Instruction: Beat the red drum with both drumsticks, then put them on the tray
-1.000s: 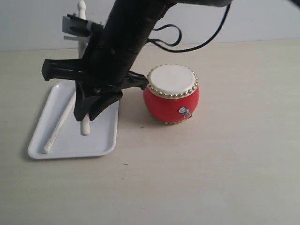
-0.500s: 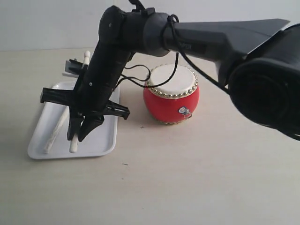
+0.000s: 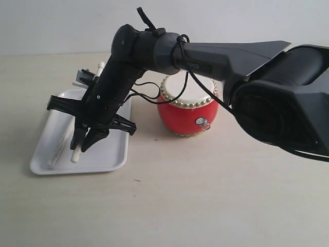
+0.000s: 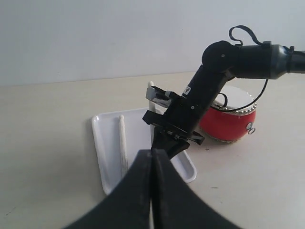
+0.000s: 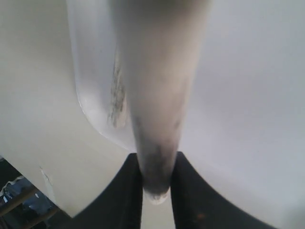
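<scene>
The red drum (image 3: 187, 112) (image 4: 229, 128) stands upright on the table to the right of the white tray (image 3: 110, 154) (image 4: 106, 148) (image 5: 238, 95). One drumstick (image 3: 59, 151) (image 4: 123, 143) lies flat in the tray. My right gripper (image 3: 85, 141) (image 5: 156, 171) reaches across over the tray, shut on the second drumstick (image 3: 76, 156) (image 5: 157, 95), which slants steeply with its lower tip at or just above the tray floor. Well back from the tray, my left gripper (image 4: 152, 155) is shut with nothing in it; it is out of the exterior view.
The right arm (image 3: 205, 51) stretches over the drum from the right. Pale tabletop (image 3: 205, 195) surrounds the drum and tray, and a light wall runs behind it.
My right gripper has come down and towards the tray's near left with the drumstick, which now leans more, its lower tip down at the tray. The drum and the lying stick have not moved.
</scene>
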Tool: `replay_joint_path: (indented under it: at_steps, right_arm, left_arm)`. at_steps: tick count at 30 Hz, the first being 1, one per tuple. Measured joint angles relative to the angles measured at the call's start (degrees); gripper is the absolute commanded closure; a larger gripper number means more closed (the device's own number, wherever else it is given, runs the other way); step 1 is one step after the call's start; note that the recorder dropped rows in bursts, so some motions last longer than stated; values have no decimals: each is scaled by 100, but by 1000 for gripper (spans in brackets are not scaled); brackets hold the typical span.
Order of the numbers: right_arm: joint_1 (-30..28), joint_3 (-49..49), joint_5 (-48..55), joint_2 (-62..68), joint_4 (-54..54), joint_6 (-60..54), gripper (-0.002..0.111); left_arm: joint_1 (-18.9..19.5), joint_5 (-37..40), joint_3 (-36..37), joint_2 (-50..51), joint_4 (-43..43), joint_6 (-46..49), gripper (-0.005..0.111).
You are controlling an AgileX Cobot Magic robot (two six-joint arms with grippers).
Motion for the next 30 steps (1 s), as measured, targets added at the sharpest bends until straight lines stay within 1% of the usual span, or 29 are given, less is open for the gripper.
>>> replay_joint_path:
  at_steps: [10, 16, 18, 21, 25, 27, 30]
  right_arm:
    - [-19, 0, -25, 138, 0, 0, 108]
    - [-19, 0, -37, 164, 8, 0, 107]
    - [-19, 0, -37, 164, 8, -12, 101]
    - [-19, 0, -45, 164, 8, -12, 88]
    - [-19, 0, -45, 164, 8, -34, 78]
    - [-19, 0, -45, 164, 8, -46, 76]
    - [-19, 0, -45, 164, 8, -56, 76]
  left_arm:
    - [-21, 0, 0, 0, 58, 0, 107]
    - [-21, 0, 154, 0, 58, 0, 107]
    - [-21, -79, 154, 0, 58, 0, 107]
    - [-21, -173, 154, 0, 58, 0, 107]
    - [-21, -200, 154, 0, 58, 0, 107]
    - [-21, -208, 154, 0, 58, 0, 107]
    - [-21, -208, 154, 0, 58, 0, 107]
